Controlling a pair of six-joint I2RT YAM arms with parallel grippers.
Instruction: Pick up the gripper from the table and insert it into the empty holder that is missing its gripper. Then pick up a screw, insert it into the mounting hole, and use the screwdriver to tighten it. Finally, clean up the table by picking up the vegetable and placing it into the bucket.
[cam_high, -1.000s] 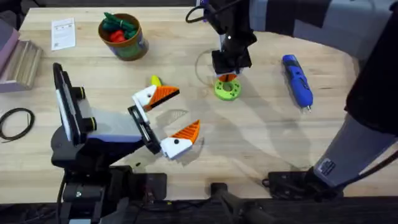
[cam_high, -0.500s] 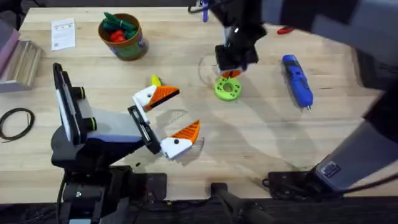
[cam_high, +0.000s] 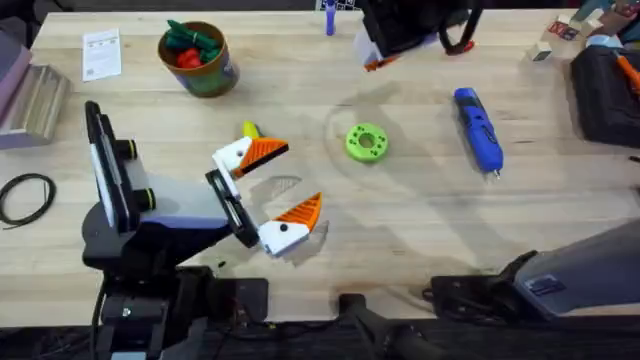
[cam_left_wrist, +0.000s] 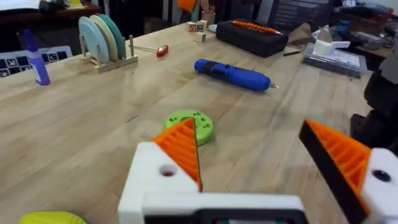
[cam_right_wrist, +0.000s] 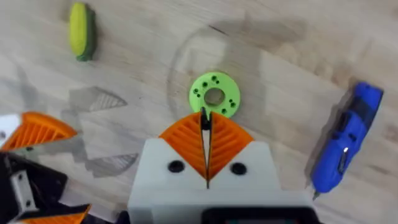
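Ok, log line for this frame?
left claw: open, beside toy corn | right claw: shut, raised near green disc | blue screwdriver: lying on table

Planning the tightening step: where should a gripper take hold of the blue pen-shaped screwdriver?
Grip the blue pen-shaped screwdriver around mid-body, coming from above with the fingers across its width. It lies flat on the wooden table, its thin metal tip toward the arms' bases.

The setting is a robotics lab or workshop. The work surface is a pale laminated-wood bench (cam_high: 420, 230). On it lie a blue pen-shaped electric screwdriver (cam_high: 478, 130), a black case of orange-handled tools (cam_left_wrist: 252, 36) and a printed fiducial-marker sheet (cam_left_wrist: 25, 57). Dark equipment and clutter fill the room behind the bench.
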